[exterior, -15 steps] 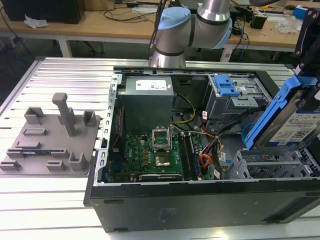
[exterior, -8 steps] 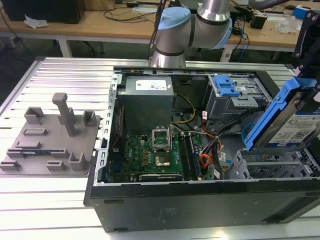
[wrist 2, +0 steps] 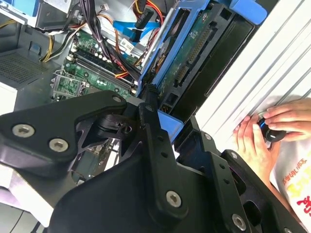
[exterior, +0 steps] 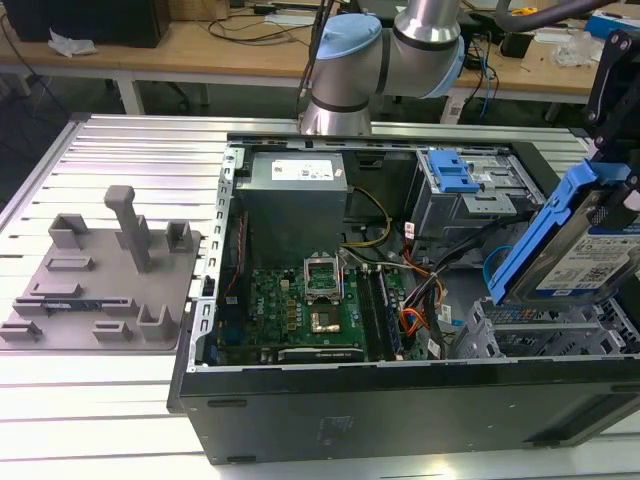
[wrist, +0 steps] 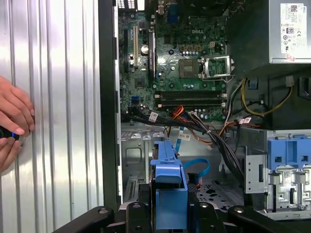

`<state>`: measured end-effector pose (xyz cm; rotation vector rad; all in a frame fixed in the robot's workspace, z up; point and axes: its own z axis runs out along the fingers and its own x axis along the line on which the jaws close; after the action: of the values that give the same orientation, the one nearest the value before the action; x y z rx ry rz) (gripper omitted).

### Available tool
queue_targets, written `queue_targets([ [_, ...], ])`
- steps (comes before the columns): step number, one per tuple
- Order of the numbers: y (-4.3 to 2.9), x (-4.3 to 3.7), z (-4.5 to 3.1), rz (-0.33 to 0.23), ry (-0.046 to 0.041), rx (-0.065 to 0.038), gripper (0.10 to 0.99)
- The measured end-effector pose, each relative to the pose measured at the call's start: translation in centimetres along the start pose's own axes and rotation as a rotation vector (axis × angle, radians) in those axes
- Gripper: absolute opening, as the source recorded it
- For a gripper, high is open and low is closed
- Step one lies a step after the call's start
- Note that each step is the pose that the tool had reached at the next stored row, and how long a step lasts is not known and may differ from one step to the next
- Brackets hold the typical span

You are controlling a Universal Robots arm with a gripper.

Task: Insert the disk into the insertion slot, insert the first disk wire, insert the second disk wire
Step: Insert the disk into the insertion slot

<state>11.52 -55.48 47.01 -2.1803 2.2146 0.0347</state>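
My gripper [exterior: 608,150] is shut on the disk [exterior: 590,250], a silver drive with a white label in a bright blue caddy. The disk hangs tilted over the case's corner at the exterior view's right. Just below it sits the insertion slot [exterior: 520,335], a low perforated silver cage. In the first wrist view the caddy's blue edge [wrist: 170,194] stands between my black fingers [wrist: 137,213], with the slot [wrist: 136,160] beyond it. The disk's green circuit side [wrist 2: 194,53] shows in the second wrist view. The blue second disk wire [wrist: 197,167] loops over the cage floor. The orange-red first disk wire [wrist: 176,111] lies in the cable bundle nearby.
The open computer case holds a motherboard [exterior: 300,300], a grey power supply [exterior: 295,180] and a taller grey bay with a blue lever [exterior: 455,175]. A person's hands [wrist: 12,121] rest on the ribbed table beside the case. A grey fixture plate [exterior: 100,270] lies at the exterior view's left.
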Motion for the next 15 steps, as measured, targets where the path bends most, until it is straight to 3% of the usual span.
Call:
queue_targets([
  [15, -0.04, 0.27, 1.10, 0.000, -0.0002, 0.000, 0.365],
])
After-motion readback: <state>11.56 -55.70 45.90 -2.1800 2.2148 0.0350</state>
